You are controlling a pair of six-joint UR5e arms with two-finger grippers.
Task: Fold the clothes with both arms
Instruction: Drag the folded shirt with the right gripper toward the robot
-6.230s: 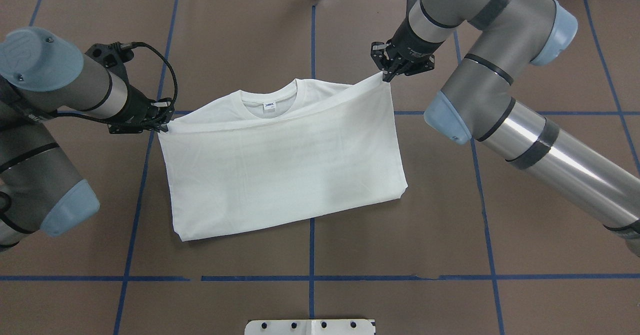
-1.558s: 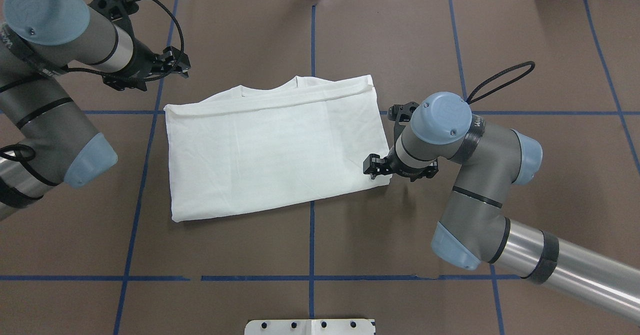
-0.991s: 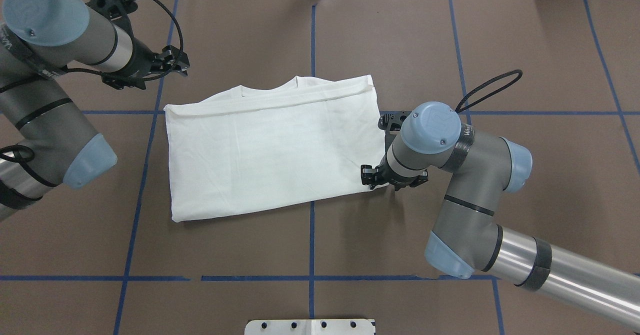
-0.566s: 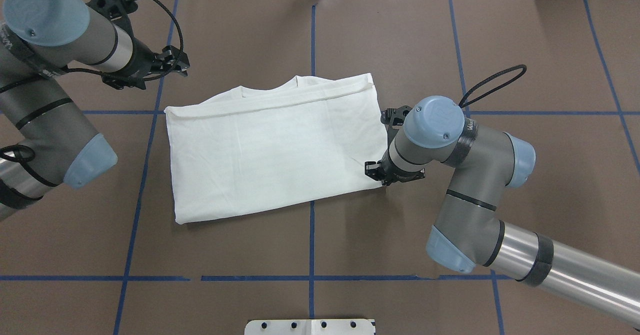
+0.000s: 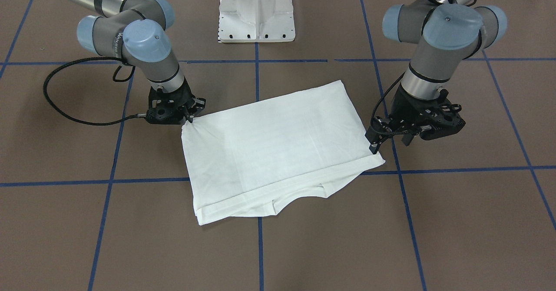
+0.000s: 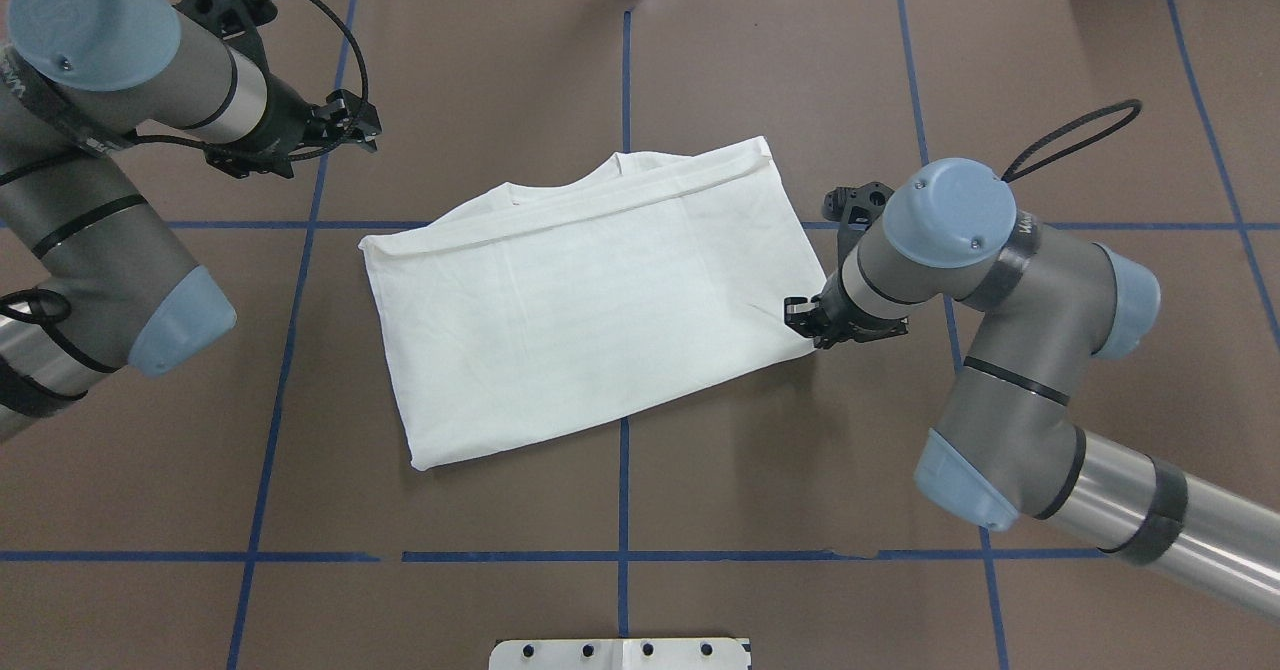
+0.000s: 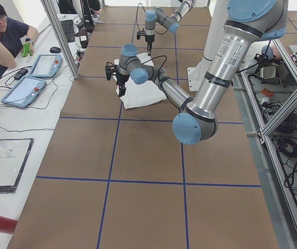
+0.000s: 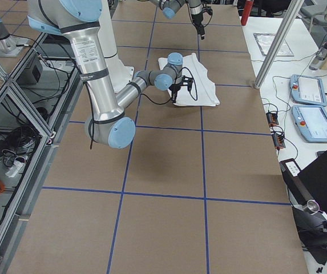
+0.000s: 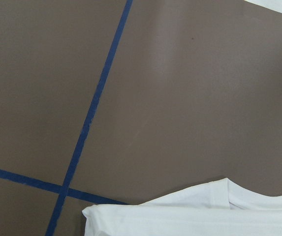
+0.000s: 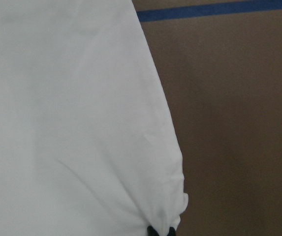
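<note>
Status: white T-shirt [image 6: 590,300] lies folded into a rough rectangle on the brown surface [image 6: 800,500], about mid-table, skewed against the blue tape [image 6: 623,510] grid. Flat, few wrinkles. The top layer's hem runs along the far edge, and the collar [image 6: 600,163] curve just peeks out past it.

Right arm [image 6: 1000,280] is low at the shirt's right side. Right end effector [image 6: 808,325] is clamped on the shirt's near-right corner. In the front-facing view it [image 5: 190,118] sits right at that corner, with small creases fanning out from the pinch. In the right wrist view the cloth [image 10: 72,123] bunches into a black fingertip [image 10: 153,230] at the bottom edge.

Left arm [image 6: 120,100] is off to the far-left. Left end effector [image 6: 360,128] is clear of the shirt, not touching it, fingers apart, holding nothing. In the front-facing view it [image 5: 388,145] looks close to the shirt's corner, but the overhead view shows a gap. The left wrist view looks down from height on bare surface, a tape crossing and the shirt's corner [image 9: 180,216] at the bottom; none of its own fingers are in frame.

The side views show the shirt [image 7: 140,96] [image 8: 203,83] small between the two arms; they add nothing about either grip.
</note>
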